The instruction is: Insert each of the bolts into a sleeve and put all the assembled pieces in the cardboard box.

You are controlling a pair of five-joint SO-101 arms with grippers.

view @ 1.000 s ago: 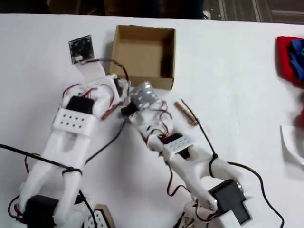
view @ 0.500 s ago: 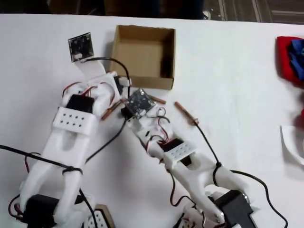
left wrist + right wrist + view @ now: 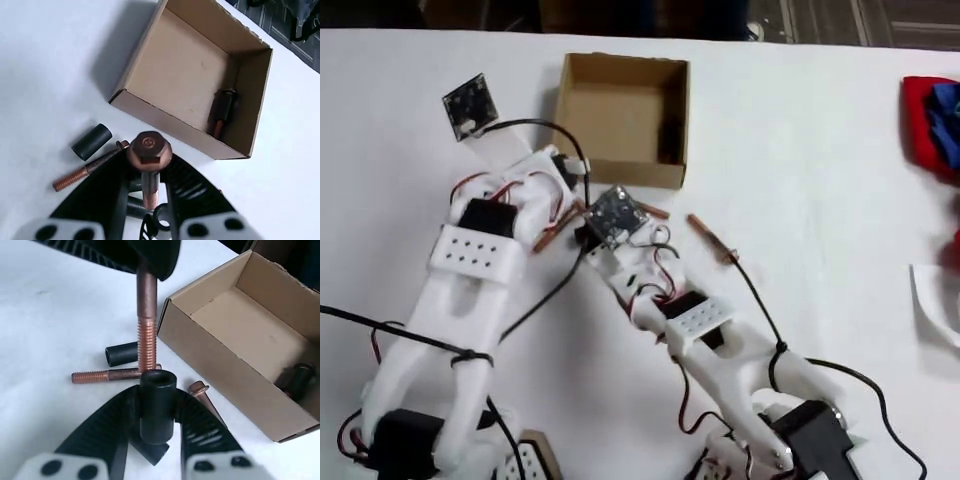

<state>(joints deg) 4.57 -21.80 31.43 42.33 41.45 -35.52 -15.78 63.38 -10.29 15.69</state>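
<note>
The left gripper (image 3: 148, 172) was clenched on a copper bolt (image 3: 148, 148), gripping it just under the hexagonal head so the threaded shank hung down. The right gripper (image 3: 157, 422) was closed around a black sleeve (image 3: 157, 402), held upright with its bore facing up. Seen from the right wrist, the bolt's tip stood right at the sleeve's top rim. Whether it had entered the bore or sat just behind it could not be told.

The step in hand looked like the insertion itself. To do it well, the bolt's tip probably needed centring over the bore, with shank and sleeve on one axis, before any lowering. A slight tilt would likely catch the threads on the rim and push the sleeve askew in its grip. A slow, straight descent by the left arm, with the right arm steady, seemed the safest course.

On the white table (image 3: 820, 150) beside the cardboard box (image 3: 200, 332) lay a spare sleeve (image 3: 121, 354), a loose bolt (image 3: 112, 374) just beside it, and a second loose bolt (image 3: 205, 397) near the box wall. One assembled piece (image 3: 223, 107) already rested in a corner of the box
</note>
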